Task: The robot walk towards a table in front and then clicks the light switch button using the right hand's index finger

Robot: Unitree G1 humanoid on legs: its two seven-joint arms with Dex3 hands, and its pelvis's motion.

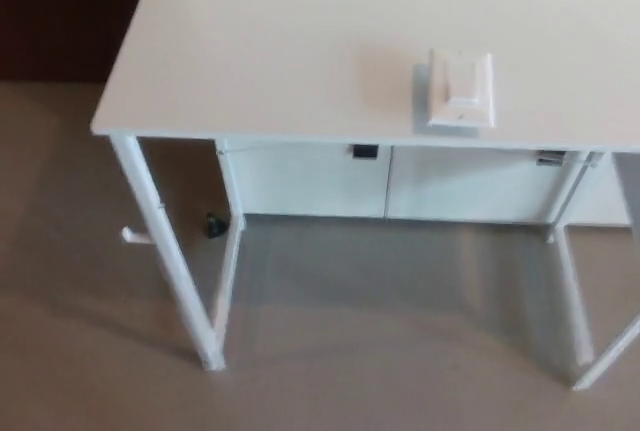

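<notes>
- The grey-brown floor [380, 351] is filling the near part of the head view, from about 4 o'clock round to 9 o'clock, with soft shadows lying across it.
- Neither robot hand is showing anywhere in the picture, so I cannot tell whether either is open, closed or gripping something.
- Thin white table legs [170, 261] are standing on the floor at about 8 o'clock, and a second set is coming down at about 4 o'clock by the right edge.
- A short white peg [135, 236] is sticking out sideways from the left leg, and a small dark object [214, 224], too small to name, is sitting on the floor just beside the inner left leg.
- Behind the legs, white cabinet doors [400, 183] are running across the middle of the view, with two small dark handles near their upper edge.
- The white tabletop [260, 61] is spreading over the far half of the picture, from 10 o'clock to 2 o'clock.
- The white light switch [461, 89] is lying flat on the tabletop at about 1 o'clock from the picture's centre, near the front edge of the tabletop and well apart from its left corner.
- A dark wall area [60, 11] is sitting at about 10 o'clock, beyond the left edge of the tabletop.
</notes>
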